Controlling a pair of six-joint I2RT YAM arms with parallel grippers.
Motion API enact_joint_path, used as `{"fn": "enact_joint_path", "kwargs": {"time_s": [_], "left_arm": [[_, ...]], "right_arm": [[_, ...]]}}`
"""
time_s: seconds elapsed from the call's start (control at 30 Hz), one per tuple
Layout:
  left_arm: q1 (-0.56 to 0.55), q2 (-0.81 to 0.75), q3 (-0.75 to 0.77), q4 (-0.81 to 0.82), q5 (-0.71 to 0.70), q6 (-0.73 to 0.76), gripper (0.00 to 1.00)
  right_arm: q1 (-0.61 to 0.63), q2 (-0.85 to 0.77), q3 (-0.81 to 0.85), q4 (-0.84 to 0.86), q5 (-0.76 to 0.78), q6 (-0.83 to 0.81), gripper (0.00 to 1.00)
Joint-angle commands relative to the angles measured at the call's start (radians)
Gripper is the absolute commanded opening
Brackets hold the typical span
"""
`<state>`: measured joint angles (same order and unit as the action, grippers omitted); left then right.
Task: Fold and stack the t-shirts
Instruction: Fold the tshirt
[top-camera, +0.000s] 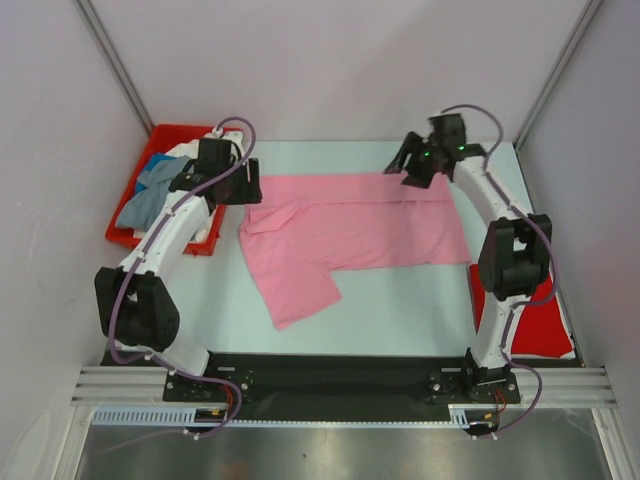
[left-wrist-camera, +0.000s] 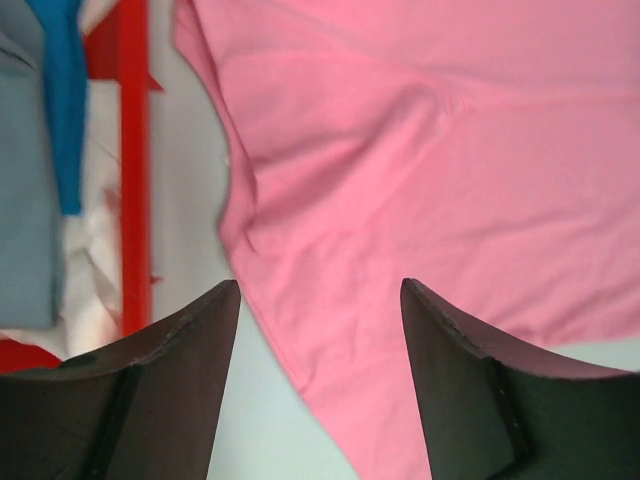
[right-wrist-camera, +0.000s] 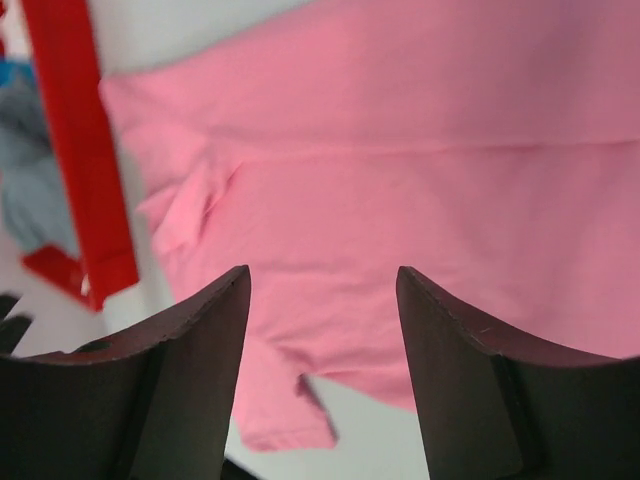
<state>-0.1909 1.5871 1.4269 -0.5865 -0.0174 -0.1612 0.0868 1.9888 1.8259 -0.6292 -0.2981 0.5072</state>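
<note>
A light pink t-shirt (top-camera: 360, 225) lies spread on the table, one sleeve pointing to the near left. My left gripper (top-camera: 240, 188) hovers open over its left edge; in the left wrist view the pink cloth (left-wrist-camera: 420, 180) lies below the gripper (left-wrist-camera: 320, 290), with nothing held. At the shirt's far right corner my right gripper (top-camera: 412, 172) is open too, the pink shirt (right-wrist-camera: 420, 180) under the gripper (right-wrist-camera: 322, 275). A red t-shirt (top-camera: 535, 320) lies flat at the near right, partly behind the right arm. Blue (top-camera: 158, 170), grey-blue (top-camera: 140, 205) and white (top-camera: 185, 150) shirts fill the bin.
The red plastic bin (top-camera: 128, 200) stands at the far left, just beyond the left arm; its rim shows in both wrist views (left-wrist-camera: 133, 150) (right-wrist-camera: 65, 130). Walls close in the table on the left, back and right.
</note>
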Motion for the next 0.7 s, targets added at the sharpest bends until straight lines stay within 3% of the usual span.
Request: {"fn": "enact_joint_path", "kwargs": {"time_s": [0.0,0.07,0.13,0.23,0.33,0.37,0.43,0.53,0.67], "left_arm": [[0.004,-0.062,-0.052,-0.01,0.146,-0.024,0.71],[0.002,-0.047,-0.051,-0.045,0.172,-0.026,0.68],[0.002,-0.029,-0.049,-0.061,0.18,-0.031,0.58],[0.002,-0.059,-0.097,-0.024,0.177,-0.06,0.56],[0.002,-0.085,-0.167,0.031,0.157,-0.095,0.55],[0.004,-0.09,-0.193,0.039,0.149,-0.103,0.54],[0.004,-0.108,-0.23,0.062,0.157,-0.113,0.53],[0.004,-0.102,-0.319,0.137,0.169,-0.12,0.51],[0.007,-0.047,-0.303,0.117,0.197,-0.113,0.45]], "right_arm": [[0.099,-0.094,-0.167,0.282,-0.146,0.158,0.65],[0.164,-0.097,-0.266,0.44,-0.168,0.282,0.63],[0.208,-0.067,-0.292,0.512,-0.179,0.35,0.61],[0.281,-0.019,-0.283,0.566,-0.118,0.399,0.58],[0.344,0.051,-0.287,0.67,-0.108,0.51,0.48],[0.356,0.076,-0.28,0.722,-0.113,0.572,0.39],[0.393,0.129,-0.264,0.759,-0.105,0.588,0.34],[0.436,0.206,-0.173,0.679,-0.078,0.567,0.27],[0.452,0.234,-0.114,0.565,-0.028,0.481,0.31]]}}
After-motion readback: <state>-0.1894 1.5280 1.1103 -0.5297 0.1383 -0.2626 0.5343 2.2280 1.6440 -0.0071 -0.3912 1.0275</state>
